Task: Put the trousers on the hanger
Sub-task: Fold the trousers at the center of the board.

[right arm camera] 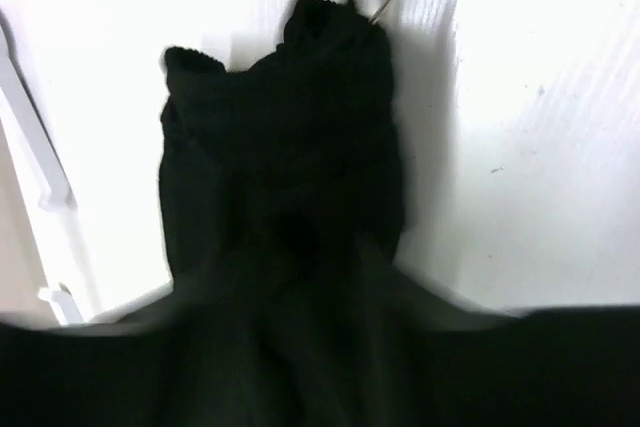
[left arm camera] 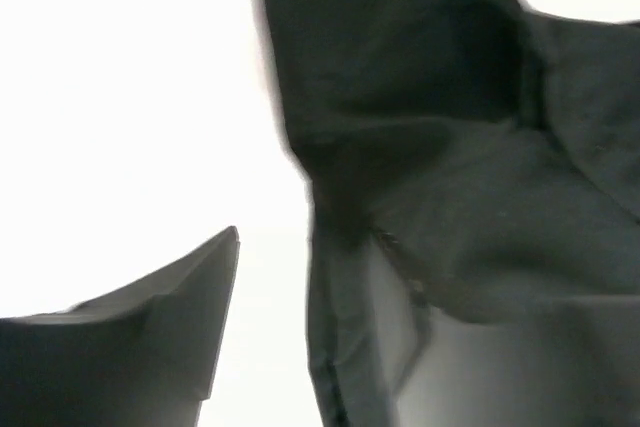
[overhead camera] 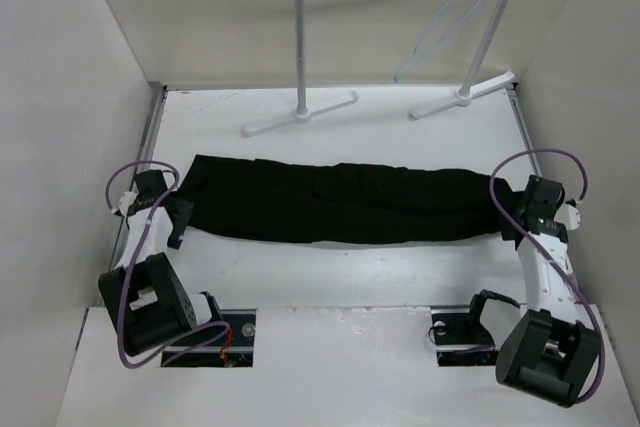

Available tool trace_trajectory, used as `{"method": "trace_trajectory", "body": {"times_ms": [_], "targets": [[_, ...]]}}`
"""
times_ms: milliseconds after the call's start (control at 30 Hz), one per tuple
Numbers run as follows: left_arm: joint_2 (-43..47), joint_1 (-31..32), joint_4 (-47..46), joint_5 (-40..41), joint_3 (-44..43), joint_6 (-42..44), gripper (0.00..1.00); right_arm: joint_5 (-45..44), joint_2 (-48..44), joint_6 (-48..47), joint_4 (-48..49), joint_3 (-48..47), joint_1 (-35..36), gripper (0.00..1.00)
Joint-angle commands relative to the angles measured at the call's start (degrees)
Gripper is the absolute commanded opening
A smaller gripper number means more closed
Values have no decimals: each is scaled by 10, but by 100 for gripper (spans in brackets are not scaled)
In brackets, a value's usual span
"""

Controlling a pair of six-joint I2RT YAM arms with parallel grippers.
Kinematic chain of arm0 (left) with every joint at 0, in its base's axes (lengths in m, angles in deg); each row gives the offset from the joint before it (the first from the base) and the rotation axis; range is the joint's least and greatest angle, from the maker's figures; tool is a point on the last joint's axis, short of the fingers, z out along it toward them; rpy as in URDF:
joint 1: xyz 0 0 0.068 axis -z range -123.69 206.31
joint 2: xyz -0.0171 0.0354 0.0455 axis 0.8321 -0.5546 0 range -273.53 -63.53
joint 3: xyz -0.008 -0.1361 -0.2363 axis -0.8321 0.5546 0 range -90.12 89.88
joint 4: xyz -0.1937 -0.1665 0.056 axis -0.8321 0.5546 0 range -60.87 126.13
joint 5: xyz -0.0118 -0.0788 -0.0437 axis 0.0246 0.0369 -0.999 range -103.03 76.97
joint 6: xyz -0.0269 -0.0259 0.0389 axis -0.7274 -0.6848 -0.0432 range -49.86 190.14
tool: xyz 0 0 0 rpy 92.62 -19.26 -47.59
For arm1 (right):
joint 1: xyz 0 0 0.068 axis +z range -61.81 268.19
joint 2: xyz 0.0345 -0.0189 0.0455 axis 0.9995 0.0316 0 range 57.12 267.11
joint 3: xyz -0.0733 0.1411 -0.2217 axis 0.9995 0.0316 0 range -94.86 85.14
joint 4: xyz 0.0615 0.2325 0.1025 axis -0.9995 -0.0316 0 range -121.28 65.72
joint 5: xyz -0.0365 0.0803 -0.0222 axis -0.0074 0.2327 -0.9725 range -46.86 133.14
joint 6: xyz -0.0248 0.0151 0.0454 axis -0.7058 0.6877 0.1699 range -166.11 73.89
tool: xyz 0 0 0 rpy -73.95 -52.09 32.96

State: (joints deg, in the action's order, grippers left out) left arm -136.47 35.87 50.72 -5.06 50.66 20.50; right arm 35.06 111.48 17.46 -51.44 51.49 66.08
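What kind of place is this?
Probably a robot test booth in a lab, not a home. A left arm and right arm are bolted to a white table, plain walls box it in, and trousers lie before a small rack holding a hanger.

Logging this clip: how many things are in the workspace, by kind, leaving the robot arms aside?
garment rack: 1 (white)
hanger: 1 (pale blue, hung on the garment rack)
trousers: 1 (black, stretched out between the two arms)
Total: 3
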Motion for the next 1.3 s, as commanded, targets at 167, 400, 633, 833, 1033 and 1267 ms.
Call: {"method": "trace_trajectory", "body": {"times_ms": [167,400,633,833,1033,1267], "targets": [[124,47,128,58,-71,53,72,-77,-24,-41,-53,-92,87,87],[124,130,132,52,-140,95,54,-78,-65,-63,-55,-100,137,77],[-36,196,49,-15,-168,95,13,59,-58,-100,56,-52,277,7],[-148,168,12,-33,-219,104,13,140,59,-118,158,-60,444,9],[-214,142,-12,-22,-244,111,13,109,143,-115,203,-53,495,10],[-255,98,-62,15,-258,132,13,110,157,-124,216,-14,471,10]]}}
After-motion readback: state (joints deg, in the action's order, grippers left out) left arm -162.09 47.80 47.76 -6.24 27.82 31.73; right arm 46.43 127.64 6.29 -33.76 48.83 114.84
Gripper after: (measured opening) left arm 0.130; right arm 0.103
